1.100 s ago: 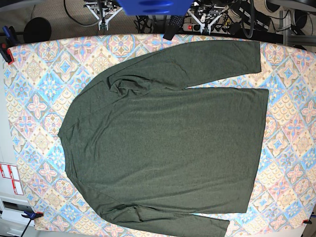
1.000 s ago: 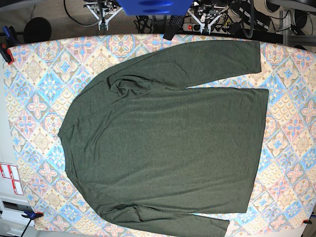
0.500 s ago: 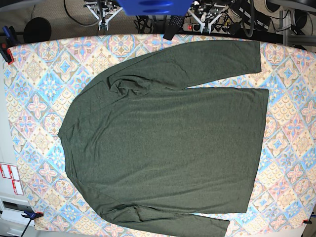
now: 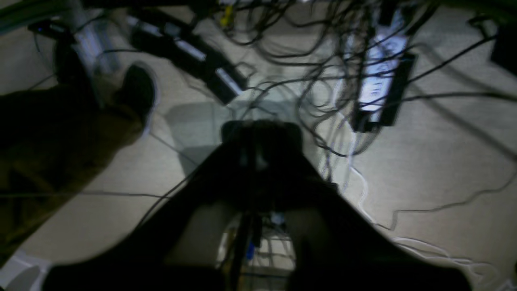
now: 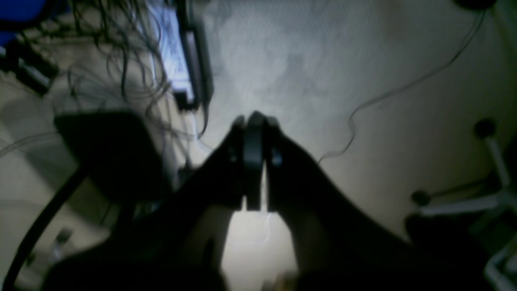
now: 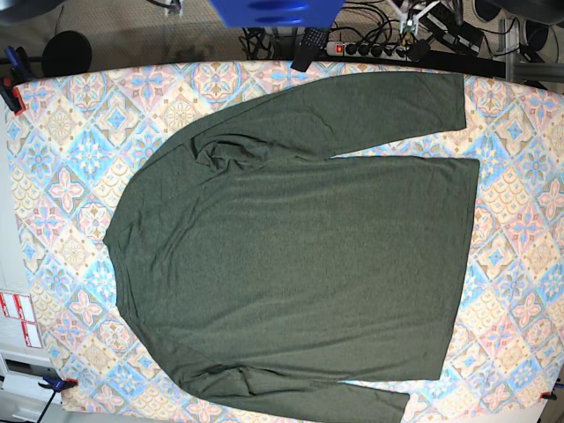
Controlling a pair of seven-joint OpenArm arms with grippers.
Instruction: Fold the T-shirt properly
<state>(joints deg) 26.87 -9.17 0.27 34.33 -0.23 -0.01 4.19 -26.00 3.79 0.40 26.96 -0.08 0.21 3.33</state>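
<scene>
Lying flat, one T-shirt (image 6: 295, 264), one patterned table (image 6: 62, 150)

This looks like a robotics lab. Beyond the closed left gripper (image 4: 258, 141), tangled cables (image 4: 307, 60) and power strips (image 4: 379, 85) sprawl over a pale carpeted floor (image 4: 444, 169). A table draped in a patterned cloth (image 6: 62, 159) is fixed with clamps (image 6: 11, 88).
</scene>
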